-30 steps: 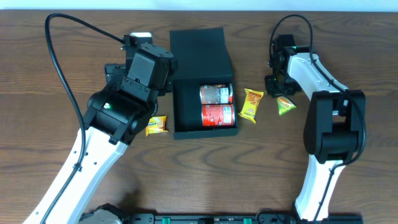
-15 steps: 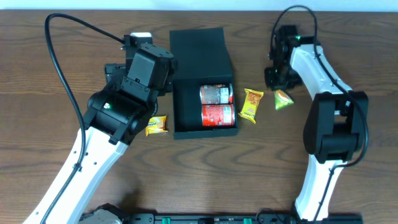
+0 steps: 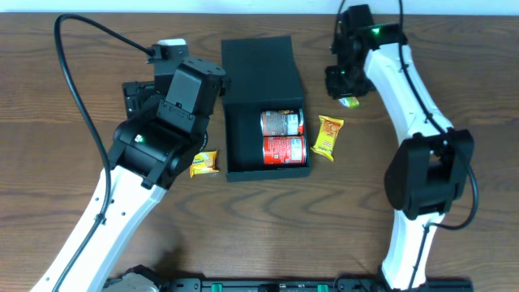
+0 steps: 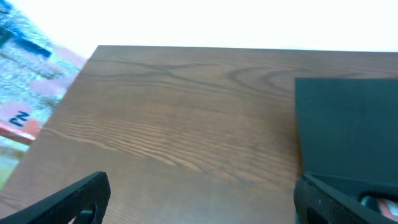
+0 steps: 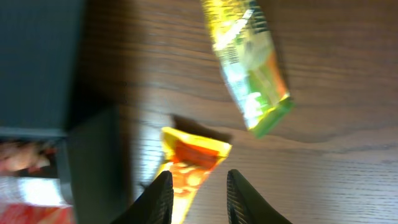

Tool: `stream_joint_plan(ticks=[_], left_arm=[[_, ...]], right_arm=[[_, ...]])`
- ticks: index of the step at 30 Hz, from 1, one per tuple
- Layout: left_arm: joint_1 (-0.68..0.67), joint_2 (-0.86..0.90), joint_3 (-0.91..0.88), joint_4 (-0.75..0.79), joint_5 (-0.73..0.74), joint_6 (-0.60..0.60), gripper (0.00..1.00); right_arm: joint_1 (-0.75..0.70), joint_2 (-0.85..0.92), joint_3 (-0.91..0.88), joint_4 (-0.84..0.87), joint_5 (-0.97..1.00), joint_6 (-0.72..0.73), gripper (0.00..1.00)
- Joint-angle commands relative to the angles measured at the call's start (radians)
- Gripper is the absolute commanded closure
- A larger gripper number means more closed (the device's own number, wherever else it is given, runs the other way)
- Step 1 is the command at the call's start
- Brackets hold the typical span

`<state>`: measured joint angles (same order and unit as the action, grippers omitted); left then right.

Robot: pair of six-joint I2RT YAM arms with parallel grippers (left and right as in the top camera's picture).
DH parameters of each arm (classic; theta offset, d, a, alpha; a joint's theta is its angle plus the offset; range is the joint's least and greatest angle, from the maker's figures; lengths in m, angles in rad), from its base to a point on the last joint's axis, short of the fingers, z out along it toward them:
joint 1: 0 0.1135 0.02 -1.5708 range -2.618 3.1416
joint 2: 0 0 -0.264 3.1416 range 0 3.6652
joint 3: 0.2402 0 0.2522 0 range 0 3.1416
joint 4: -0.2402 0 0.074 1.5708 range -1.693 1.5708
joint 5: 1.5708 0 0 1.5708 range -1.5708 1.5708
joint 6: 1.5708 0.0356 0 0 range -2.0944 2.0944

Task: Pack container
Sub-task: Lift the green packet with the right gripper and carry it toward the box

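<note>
Container [image 3: 259, 69] at the middle of the tabletop [image 3: 454, 49], its hinged lid laid back flat on the far side so that the tray is open to loading from above. Two red cans [image 3: 282, 136] lie on their sides, one beside the other, against the tray's right wall. This leaves a bare strip along the left wall, which probably serves for the flatter packets. Three packets remain outside. An orange packet [image 3: 328, 135] lies just right of the tray, a small yellow packet [image 3: 203, 162] just left of it, and a green packet [image 5: 252, 68] farther back on the right.

The right gripper [image 5: 198, 193] hangs over the green packet. Its fingers stand a narrow gap apart, and only wood and the orange packet show between them, so it holds nothing. Blur hides whether the green packet rests flat on the tabletop.

The left gripper [image 4: 202, 186] is spread wide and empty. It is poised over bare wood left of the lid, apparently held clear of the tray while the other arm works.

Packing is judged partly done: the cans are in and the packets are still to go.
</note>
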<state>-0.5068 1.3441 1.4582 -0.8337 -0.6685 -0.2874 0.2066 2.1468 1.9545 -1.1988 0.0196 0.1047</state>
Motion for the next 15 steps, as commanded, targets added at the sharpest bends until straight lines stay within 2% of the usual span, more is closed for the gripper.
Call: stream_joint_plan(ticks=[1, 5, 8, 10, 15], left_arm=[[0.003, -0.031, 0.018, -0.003, -0.053, 0.003, 0.04], [0.003, -0.011, 0.017, -0.004, 0.097, 0.003, 0.05], [0.003, 0.016, 0.017, -0.003, 0.127, 0.003, 0.05], [0.003, 0.024, 0.017, 0.0, 0.127, 0.003, 0.04], [0.003, 0.023, 0.017, 0.004, 0.13, 0.003, 0.05]], right_arm=[[0.047, -0.059, 0.025, 0.001, 0.063, 0.041, 0.63], [0.053, -0.059, 0.025, 0.027, 0.284, 0.082, 0.47], [0.023, -0.049, 0.025, 0.08, 0.253, 0.006, 0.36], [0.0, -0.036, 0.025, 0.112, 0.2, -0.048, 0.34], [-0.044, 0.025, 0.025, 0.161, 0.162, -0.087, 0.36]])
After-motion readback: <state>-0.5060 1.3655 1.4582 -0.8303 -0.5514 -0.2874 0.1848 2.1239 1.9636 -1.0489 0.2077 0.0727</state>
